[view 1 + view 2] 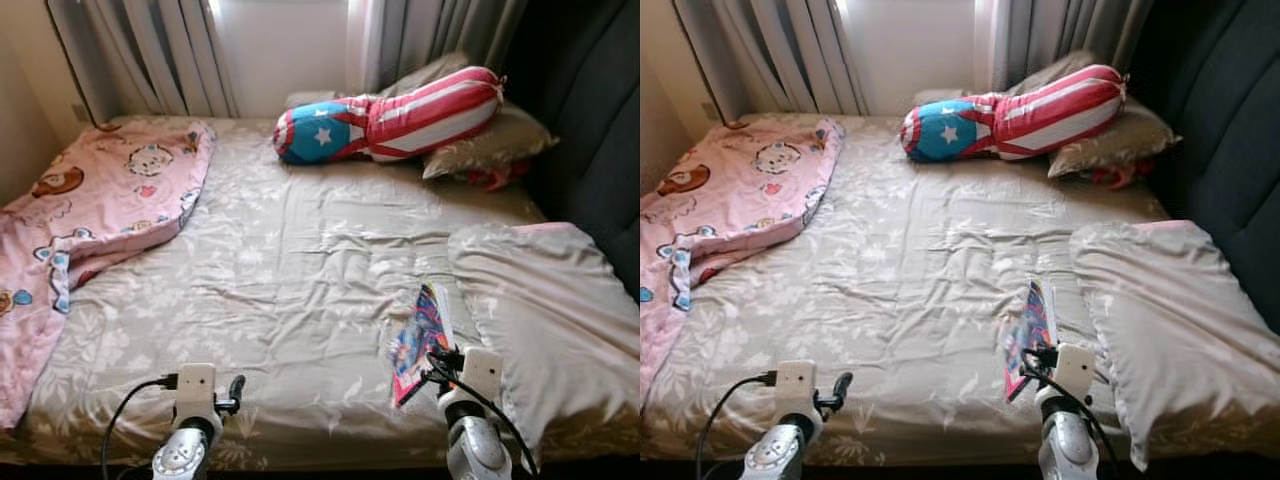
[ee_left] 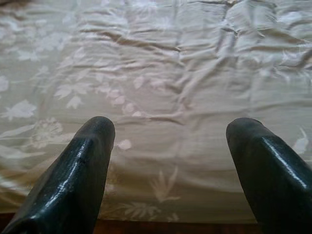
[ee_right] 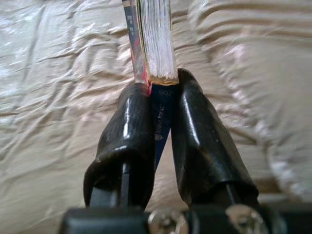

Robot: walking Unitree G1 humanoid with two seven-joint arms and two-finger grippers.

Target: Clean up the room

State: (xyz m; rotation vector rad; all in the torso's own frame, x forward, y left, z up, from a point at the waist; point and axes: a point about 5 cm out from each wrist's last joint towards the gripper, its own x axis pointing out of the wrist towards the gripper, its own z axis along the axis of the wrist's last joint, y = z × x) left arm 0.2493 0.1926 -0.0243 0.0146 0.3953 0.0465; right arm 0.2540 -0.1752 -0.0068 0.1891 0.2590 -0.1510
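A colourful book (image 1: 418, 338) is held edge-up over the near right part of the bed (image 1: 300, 270), with my right gripper (image 3: 158, 97) shut on its lower edge; its white pages (image 3: 155, 39) stick up between the two black fingers. The same gripper (image 1: 440, 362) is low in the left eye view, beside a beige pillow. My left gripper (image 2: 170, 141) stands open over the bed's near edge with bare floral sheet between its fingers; it is at the bottom left of the left eye view (image 1: 232, 392).
A pink cartoon blanket (image 1: 90, 215) drapes over the bed's left side. A red, white and blue bolster (image 1: 390, 115) and a beige pillow (image 1: 490, 140) lie at the head. Another beige pillow (image 1: 550, 310) lies at the near right. Curtains (image 1: 160, 50) hang behind; a dark headboard (image 1: 590, 110) stands on the right.
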